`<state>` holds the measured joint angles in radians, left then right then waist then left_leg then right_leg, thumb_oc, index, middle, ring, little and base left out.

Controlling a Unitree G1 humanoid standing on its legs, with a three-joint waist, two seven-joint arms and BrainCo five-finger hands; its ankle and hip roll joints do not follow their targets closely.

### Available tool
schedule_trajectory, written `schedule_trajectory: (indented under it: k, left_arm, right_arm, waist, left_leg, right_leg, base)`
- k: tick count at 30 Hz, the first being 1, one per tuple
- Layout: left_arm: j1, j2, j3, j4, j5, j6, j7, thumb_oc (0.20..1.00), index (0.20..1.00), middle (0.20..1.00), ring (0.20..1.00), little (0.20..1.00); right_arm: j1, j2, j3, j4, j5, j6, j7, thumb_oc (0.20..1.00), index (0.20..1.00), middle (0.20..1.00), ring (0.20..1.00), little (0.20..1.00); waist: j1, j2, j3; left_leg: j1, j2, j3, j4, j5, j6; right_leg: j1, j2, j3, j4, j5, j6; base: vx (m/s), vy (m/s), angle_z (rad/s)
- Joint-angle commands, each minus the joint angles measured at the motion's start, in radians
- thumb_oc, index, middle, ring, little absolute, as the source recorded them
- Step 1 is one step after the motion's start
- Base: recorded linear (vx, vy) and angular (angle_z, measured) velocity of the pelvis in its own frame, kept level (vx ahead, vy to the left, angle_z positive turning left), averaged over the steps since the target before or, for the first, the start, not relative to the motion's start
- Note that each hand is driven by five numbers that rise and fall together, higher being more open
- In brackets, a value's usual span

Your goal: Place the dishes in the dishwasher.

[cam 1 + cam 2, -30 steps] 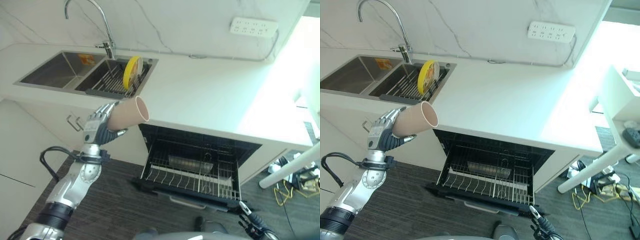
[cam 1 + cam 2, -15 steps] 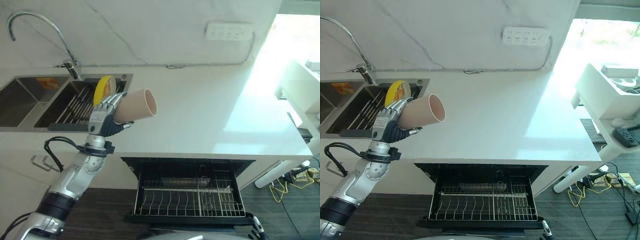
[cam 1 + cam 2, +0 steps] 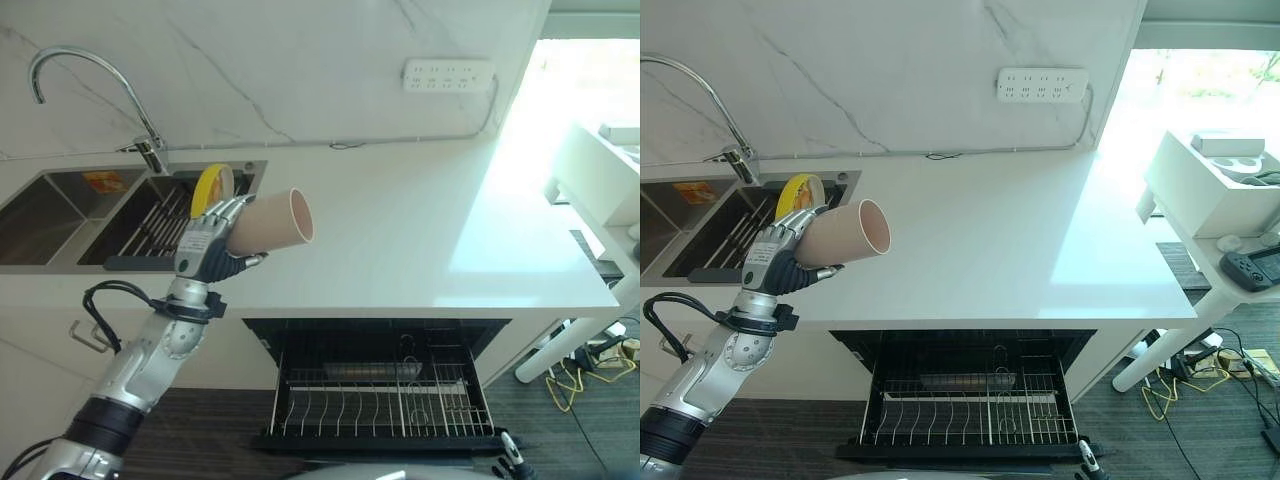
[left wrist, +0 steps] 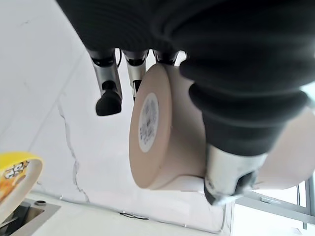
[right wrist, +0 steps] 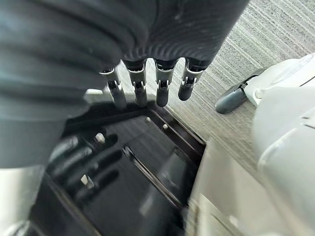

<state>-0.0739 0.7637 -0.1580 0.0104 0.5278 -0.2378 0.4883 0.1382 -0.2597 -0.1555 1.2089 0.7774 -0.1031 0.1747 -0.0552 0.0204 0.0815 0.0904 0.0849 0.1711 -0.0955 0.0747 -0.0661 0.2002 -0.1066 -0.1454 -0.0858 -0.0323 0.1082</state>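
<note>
Cup (image 3: pixel 268 220), beige, lies on its side in my left robot hand (image 3: pixel 205 248), fingers curled over the body and thumb under it; the open mouth points away from the palm, toward the robot's right. In the left wrist view the cup's labelled base faces the camera, fingers above, thumb below. The cup is held in the air over the front edge of the white surface (image 3: pixel 420 230).

Dishwasher (image 3: pixel 385 400) stands open well below the left robot hand and off to its right, rack (image 3: pixel 380 410) pulled out and mostly bare. Just behind the left robot hand, a yellow plate (image 3: pixel 212 186) stands on edge in the sink (image 3: pixel 90 200).

Right robot hand (image 5: pixel 147 83) hangs low by the dishwasher door, fingers straight, holding nothing.

Risks, my judgement: the grasp wraps only the base end of a smooth cup, so a fast descent could let it rotate or slip. Lowering straight down could strike the surface edge; I need to clear it outward first. Entering mouth-sideways, the cup may catch the rack tines.
</note>
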Motion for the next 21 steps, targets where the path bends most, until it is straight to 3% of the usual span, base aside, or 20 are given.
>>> schedule_trajectory:
  k: [1,8,16,19,21]
  left_arm:
    - [-0.067,0.035,0.065,0.005,-0.041,-0.032,0.026,0.200,0.200,0.200,0.200,0.200]
    - [-0.076,0.059,0.060,0.027,-0.060,-0.059,0.001,0.200,0.200,0.200,0.200,0.200]
    - [-0.105,0.069,0.040,0.057,-0.071,-0.104,-0.037,0.200,0.200,0.200,0.200,0.200]
    - [-0.098,0.061,0.039,0.045,-0.060,-0.107,-0.094,0.200,0.200,0.200,0.200,0.200]
    - [-0.104,0.055,0.025,0.054,-0.054,-0.102,-0.149,0.200,0.200,0.200,0.200,0.200]
  right_arm:
    - [-0.037,-0.040,-0.113,-0.004,0.184,-0.113,-0.066,1.000,1.000,1.000,1.000,1.000]
    - [-0.042,-0.098,-0.272,-0.164,0.301,-0.215,-0.067,1.000,1.000,1.000,1.000,1.000]
    - [-0.057,-0.183,-0.344,-0.378,0.307,-0.285,-0.039,1.000,1.000,1.000,1.000,1.000]
    - [-0.054,-0.209,-0.341,-0.615,0.227,-0.335,-0.064,1.000,1.000,1.000,1.000,1.000]
    - [-0.051,-0.225,-0.309,-0.836,0.042,-0.370,-0.112,1.000,1.000,1.000,1.000,1.000]
  waist:
    - [-0.002,0.009,0.000]
    - [-0.030,-0.008,-0.003]
    - [-0.052,-0.025,-0.011]
    - [-0.063,-0.027,-0.009]
    - [-0.073,-0.026,-0.006]
  left_leg:
    - [0.037,0.076,0.044,0.013,-0.085,-0.047]
    - [0.055,0.074,0.069,0.013,-0.099,-0.043]
    - [0.071,0.071,0.099,0.017,-0.107,-0.040]
    - [0.075,0.069,0.103,0.019,-0.110,-0.037]
    - [0.076,0.067,0.099,0.020,-0.112,-0.033]
  right_leg:
    - [-0.095,-0.101,-0.079,0.041,0.042,0.108]
    - [-0.097,-0.105,-0.068,0.033,0.057,0.115]
    - [-0.102,-0.112,-0.057,0.030,0.071,0.124]
    - [-0.105,-0.114,-0.049,0.030,0.076,0.124]
    - [-0.109,-0.114,-0.043,0.032,0.075,0.126]
  base:
    - [-0.05,-0.017,-0.02]
    - [-0.05,-0.021,-0.11]
    - [-0.02,-0.015,-0.13]
    - [-0.01,-0.023,-0.10]
    - [-0.04,-0.003,-0.09]
